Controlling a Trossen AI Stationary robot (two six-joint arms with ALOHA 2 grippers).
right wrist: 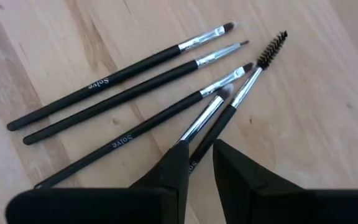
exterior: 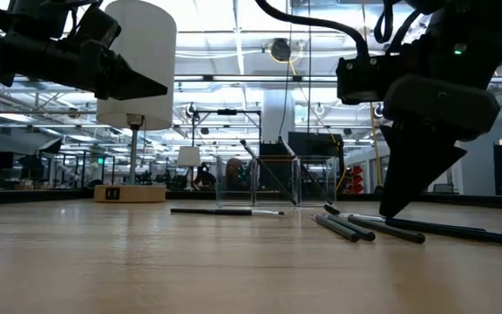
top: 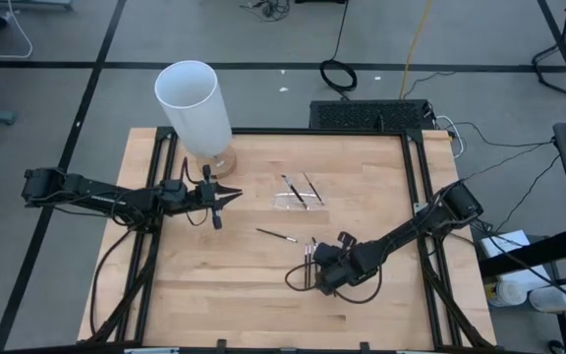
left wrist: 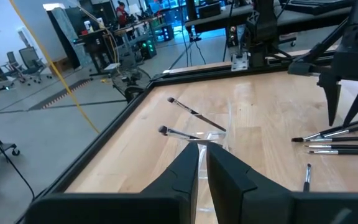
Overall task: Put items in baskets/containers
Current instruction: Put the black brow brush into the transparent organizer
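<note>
on wooden table (top: 214, 285), right arm nearer work: right gripper (right wrist: 197, 163) low over cluster of brushes (right wrist: 135, 87), fingers narrow gap, astride one handle, not closed on it. three brush axes roughly parallel, other two at an angle, tips pointing away from gripper. clear tray (top: 298, 200) further toward table middle, two brushes inside, open wood between. left gripper (top: 232, 197) hovers near white cylinder (top: 195, 103), narrow, empty. stray brush (top: 275, 235) between.
</note>
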